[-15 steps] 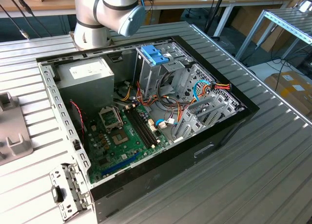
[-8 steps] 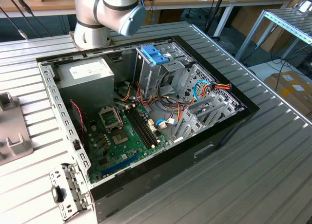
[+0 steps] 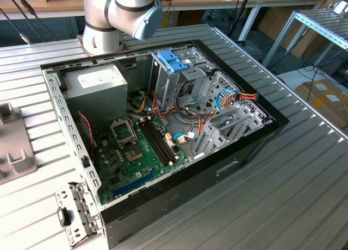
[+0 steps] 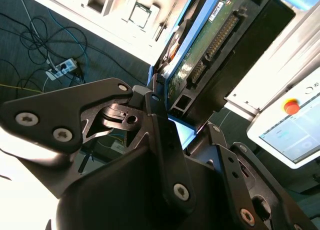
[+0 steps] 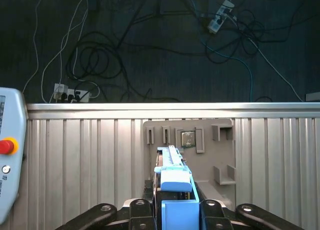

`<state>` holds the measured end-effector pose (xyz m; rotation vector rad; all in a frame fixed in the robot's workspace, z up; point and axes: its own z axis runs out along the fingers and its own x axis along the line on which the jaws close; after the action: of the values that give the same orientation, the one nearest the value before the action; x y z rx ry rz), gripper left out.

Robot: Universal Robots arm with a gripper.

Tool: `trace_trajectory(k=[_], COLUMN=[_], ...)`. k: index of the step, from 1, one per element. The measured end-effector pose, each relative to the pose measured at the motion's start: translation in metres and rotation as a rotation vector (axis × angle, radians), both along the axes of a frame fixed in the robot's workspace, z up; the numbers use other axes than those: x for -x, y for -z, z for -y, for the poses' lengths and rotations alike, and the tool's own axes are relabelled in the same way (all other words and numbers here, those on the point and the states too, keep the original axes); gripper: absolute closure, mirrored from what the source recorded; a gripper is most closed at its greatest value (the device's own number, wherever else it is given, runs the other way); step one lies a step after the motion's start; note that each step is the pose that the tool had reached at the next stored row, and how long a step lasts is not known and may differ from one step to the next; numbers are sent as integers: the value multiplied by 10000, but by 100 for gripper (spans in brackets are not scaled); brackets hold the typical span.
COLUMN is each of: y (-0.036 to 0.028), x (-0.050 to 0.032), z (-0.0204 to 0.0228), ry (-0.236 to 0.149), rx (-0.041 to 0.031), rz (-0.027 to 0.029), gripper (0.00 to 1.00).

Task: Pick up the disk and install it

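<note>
The disk (image 5: pixel 172 177) stands edge-on between the gripper's fingers, its light-blue rails showing along the rim. In the second wrist view the disk (image 4: pixel 212 42) shows its green circuit-board face and dark body, lifted off the table. My gripper (image 5: pixel 175 210) is shut on the disk; its black linkage (image 4: pixel 100 120) closes around the lower end. In the exterior view the arm (image 3: pixel 117 13) stands at the far side of the open computer case (image 3: pixel 163 119). The metal drive cage (image 3: pixel 182 79) inside carries a blue plastic tab (image 3: pixel 173 60).
Inside the case are a grey power-supply box (image 3: pixel 100 89), a green motherboard (image 3: pixel 136 152) and loose cables (image 3: pixel 228 100). A grey fixture plate (image 5: pixel 200 150) lies on the ribbed table under the disk. A pendant with a red button (image 5: pixel 6 146) hangs beside the table. Cables and power strips lie on the floor.
</note>
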<state>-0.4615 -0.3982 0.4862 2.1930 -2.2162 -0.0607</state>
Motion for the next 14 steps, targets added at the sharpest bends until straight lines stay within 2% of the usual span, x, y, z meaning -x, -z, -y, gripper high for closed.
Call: trace_trajectory(k=[14], y=[-1], x=[-91], z=[5], ry=[0], rx=[2], rz=[-3], gripper=[63])
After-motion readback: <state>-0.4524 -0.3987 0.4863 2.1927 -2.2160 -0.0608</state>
